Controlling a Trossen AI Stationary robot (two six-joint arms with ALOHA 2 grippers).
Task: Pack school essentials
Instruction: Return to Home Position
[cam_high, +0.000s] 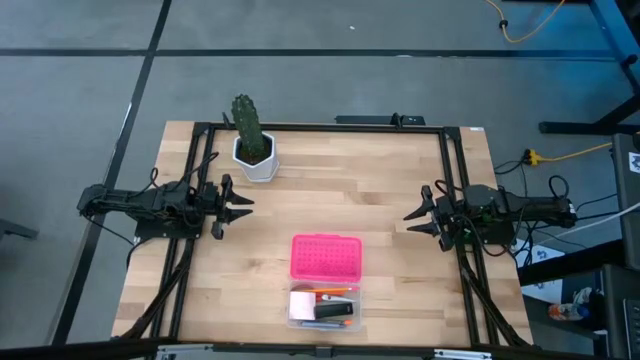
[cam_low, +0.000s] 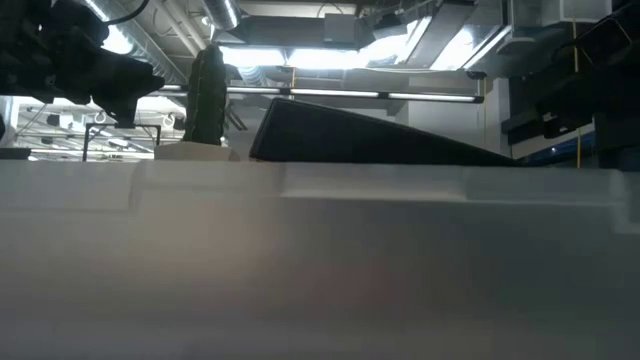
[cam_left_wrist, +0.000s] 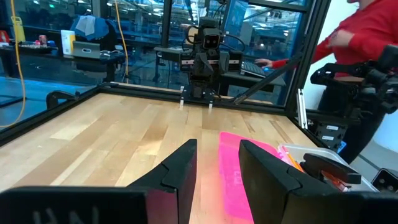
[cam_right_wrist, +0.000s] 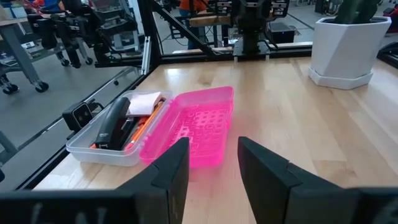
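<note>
The wooden table (cam_high: 380, 170) carries little, so the dangers are few. The left arm lies along the left side with the left gripper (cam_high: 243, 208) pointing inward, fingers spread and nothing between them. The right gripper (cam_high: 412, 222) mirrors it on the right side, likewise spread and empty. Both are well apart from everything on the table. By my judgement, a retreat to rest harms nothing unless an arm swings wide. The left one is closest to the cactus (cam_high: 247, 125) in its white pot (cam_high: 258, 165) at the far left, and a sweep that way could tip it.

The pink lid (cam_high: 326, 257) lies open and flat in the middle of the table, folded back from the clear box (cam_right_wrist: 102, 152), which sits at the near edge. That looks like the weak point. The box is uncovered and close to the edge, so a nudge toward the near side could push it off and spill the packed things. If the lid is to be closed, a finger sliding under it might drag the whole case instead.

Inside, the black oblong block (cam_right_wrist: 115, 124) lies lengthwise with the orange pencil (cam_right_wrist: 147, 119) beside it and the pale notepad (cam_right_wrist: 144, 101) at one end. The block rides high against the wall and could foul the lid. The smaller pieces are too small to tell apart
</note>
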